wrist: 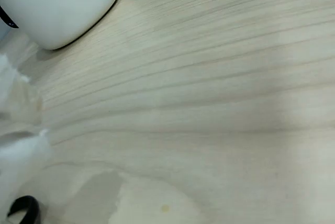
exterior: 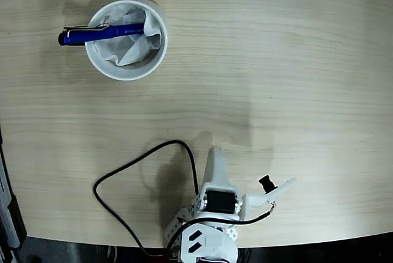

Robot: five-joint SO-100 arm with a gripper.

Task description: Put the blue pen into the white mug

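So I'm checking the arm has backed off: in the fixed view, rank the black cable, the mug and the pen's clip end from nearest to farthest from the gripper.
1. Black cable: loops on the table just left of the gripper.
2. White mug: upper left, far off.
3. Pen's clip end: pokes past the mug's left rim, slightly farther.

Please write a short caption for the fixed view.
Blue pen lying across white mug; arm folded back at table edge.
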